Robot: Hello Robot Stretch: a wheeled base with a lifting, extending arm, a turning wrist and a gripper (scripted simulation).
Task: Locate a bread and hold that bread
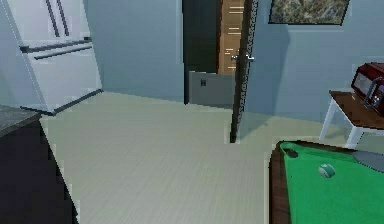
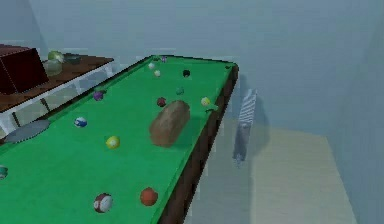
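Forward view: a pool table (image 1: pixel 292 170) with green cloth and a brown rim sits in the lower right corner, with a pale ball (image 1: pixel 325 171) on the cloth near that corner
Stand: a white-legged stand (image 1: pixel 348 112) just beyond the table, with a red box (image 1: pixel 371 84) on its top
Door: a dark door (image 1: pixel 240 70) stands ajar past the table's far end, with a lit doorway (image 1: pixel 212 50) beside it
Wall: a framed picture (image 1: pixel 322 10) hangs high up, beyond the table and above the stand
Fridge: a white fridge (image 1: pixel 55 50) well apart from the table, across the pale floor (image 1: pixel 150 150)
Counter: a dark counter (image 1: pixel 25 165) across the floor from the table, at the lower left
Arm side view: the table runs from the lower left up toward the middle, with the stand and red box along its left rail
Task thing: the bread (image 2: pixel 169 123), a brown loaf, lies on the table's cloth about midway along, near the right long rail and touching no ball
Balls: a yellow ball (image 2: pixel 113 142) lies left of the bread, a blue ball (image 2: pixel 81 122) nearer the left rail, a red ball (image 2: pixel 148 196) toward the table's near end, a black ball (image 2: pixel 186 73) toward its far end
Rail: a grey disc (image 2: pixel 28 130) lies on the table's left edge
Beside the table: a pale striped thing (image 2: pixel 245 122) stands just off the right rail; what it is cannot be told
Arm end: the gripper's state cannot be told
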